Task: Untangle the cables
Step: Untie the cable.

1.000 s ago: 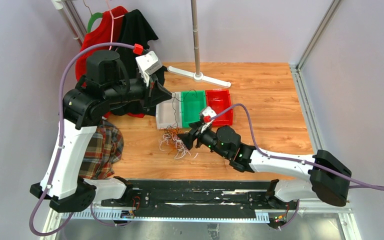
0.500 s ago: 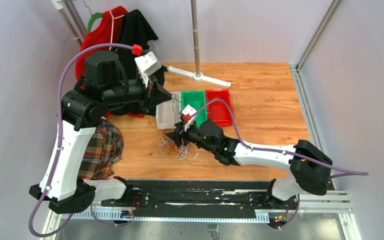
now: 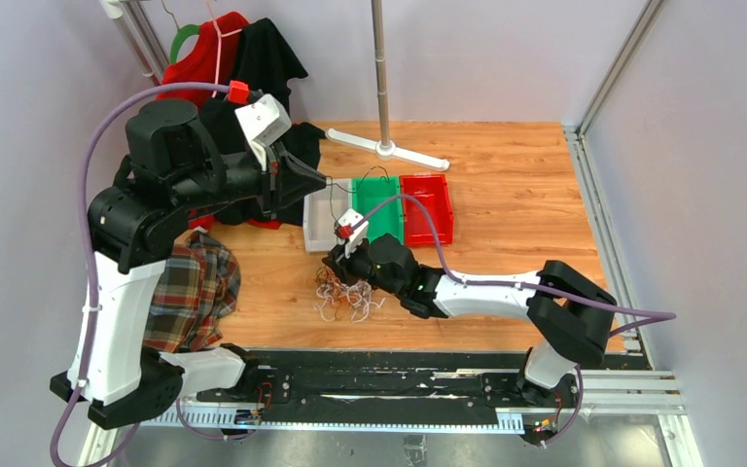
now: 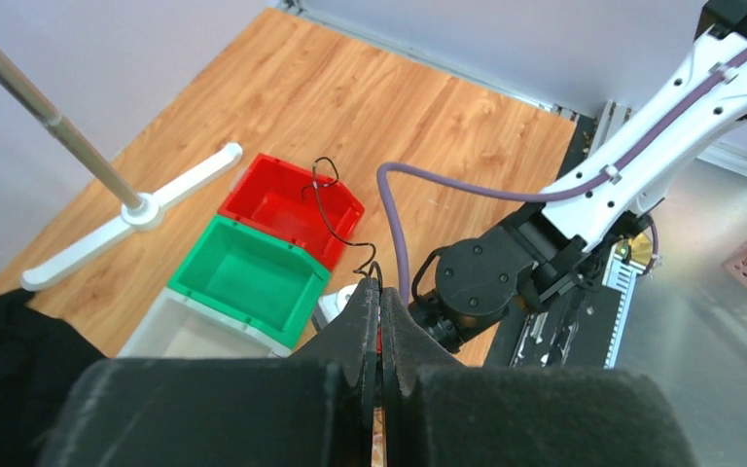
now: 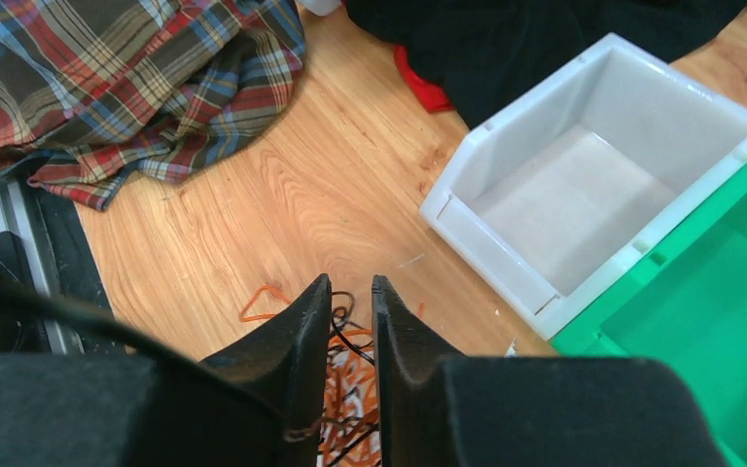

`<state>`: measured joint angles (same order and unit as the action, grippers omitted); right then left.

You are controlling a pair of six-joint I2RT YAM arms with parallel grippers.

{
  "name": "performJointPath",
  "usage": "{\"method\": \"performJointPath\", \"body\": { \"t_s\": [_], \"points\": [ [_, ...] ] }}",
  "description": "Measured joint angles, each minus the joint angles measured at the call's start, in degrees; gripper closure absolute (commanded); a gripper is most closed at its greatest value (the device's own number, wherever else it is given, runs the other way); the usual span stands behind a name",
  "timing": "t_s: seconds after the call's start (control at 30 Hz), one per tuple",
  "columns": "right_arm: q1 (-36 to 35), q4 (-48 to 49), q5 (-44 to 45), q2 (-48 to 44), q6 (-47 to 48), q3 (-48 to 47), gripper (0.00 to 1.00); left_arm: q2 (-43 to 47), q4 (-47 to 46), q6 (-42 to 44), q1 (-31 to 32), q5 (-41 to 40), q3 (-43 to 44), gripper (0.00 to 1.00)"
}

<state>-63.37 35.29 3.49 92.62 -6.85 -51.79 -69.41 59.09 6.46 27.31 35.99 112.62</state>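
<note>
The cables [image 3: 348, 293] lie as a tangle of white, orange and black strands on the wooden floor, in front of the white bin [image 3: 323, 224]. My right gripper [image 3: 334, 266] is above the tangle's far edge. In the right wrist view its jaws [image 5: 350, 290] stand a narrow gap apart, with black and orange strands [image 5: 345, 340] between them. My left gripper [image 3: 323, 182] is raised above the bins, shut on one thin black cable [image 4: 319, 209]. That cable trails from its tips [image 4: 379, 287] out over the green bin.
White, green [image 3: 377, 209] and red [image 3: 426, 206] bins sit in a row behind the tangle. A plaid cloth [image 3: 190, 292] lies to the left, with red and black clothes [image 3: 224, 68] behind it. A white pole stand [image 3: 386, 148] is at the back.
My right arm has reached left over the tangle and its jaws have narrowed from wide to a small gap. My left arm has risen a little with the black cable.
</note>
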Motion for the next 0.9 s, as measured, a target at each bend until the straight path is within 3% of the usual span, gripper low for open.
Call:
{"method": "performJointPath", "body": {
  "t_s": [0.47, 0.7, 0.9],
  "points": [
    [0.0, 7.1, 5.9, 0.3, -3.0, 14.7, 0.80, -0.9, 1.1, 0.7, 0.1, -6.4, 12.0, 1.00],
    [0.0, 10.5, 9.2, 0.3, -4.1, 19.5, 0.78, -2.5, -1.5, 3.0, 0.2, -17.9, 21.1, 0.99],
    [0.0, 14.1, 10.6, -0.2, -5.5, 23.0, 0.74, -0.2, -11.8, 5.2, 0.2, -30.6, 18.4, 1.00]
  ]
}}
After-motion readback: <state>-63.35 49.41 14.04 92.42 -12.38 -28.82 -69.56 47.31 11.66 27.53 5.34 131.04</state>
